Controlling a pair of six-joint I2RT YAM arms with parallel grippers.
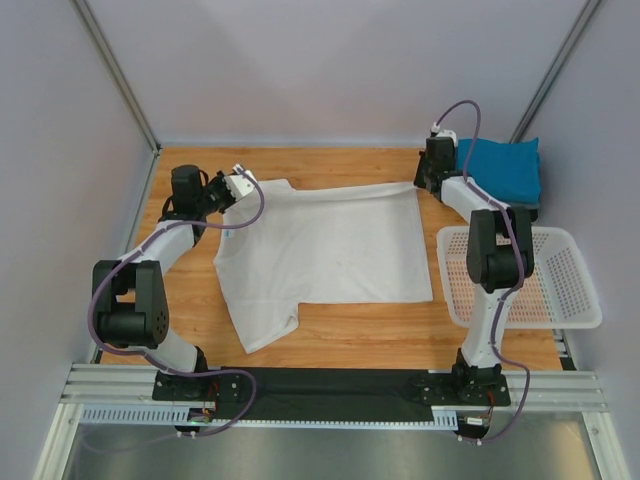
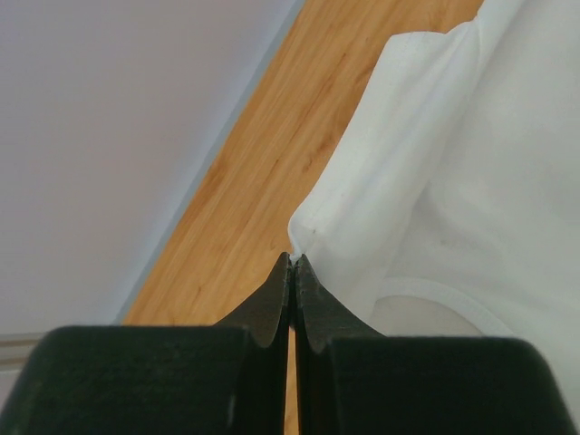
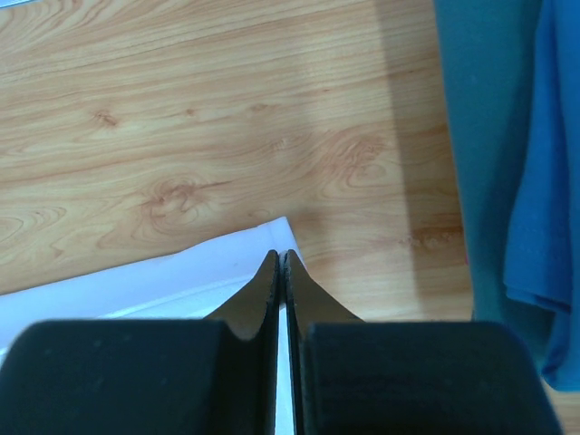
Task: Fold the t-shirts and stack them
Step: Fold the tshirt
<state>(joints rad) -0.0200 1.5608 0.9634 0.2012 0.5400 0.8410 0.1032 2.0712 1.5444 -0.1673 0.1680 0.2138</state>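
**Presently held: one white shirt, pinched at two far corners**

Item 1. White t-shirt (image 1: 330, 250): spread flat at the middle of the wooden table (image 1: 380, 345). The neck end lies toward 9 o'clock and the hem toward 3 o'clock. One sleeve sticks out toward 7 o'clock.

Item 2. Left gripper (image 2: 293, 258): at 10 o'clock on the table. The jaws are pressed together on a folded edge of the white t-shirt near the collar, and the cloth bunches at their tips.

Item 3. Right gripper (image 3: 280, 255): at 1 o'clock. The jaws are closed narrow on the far hem corner of the white t-shirt, with white cloth showing in the slit between them.

Item 4. Teal t-shirt (image 1: 500, 168): folded, in the table's 2 o'clock corner, just beside the right gripper and apart from the white one. A dark edge shows under its near side; what it belongs to cannot be told.

Item 5. White mesh basket (image 1: 580, 300): at 4 o'clock, overhanging the table's right edge.
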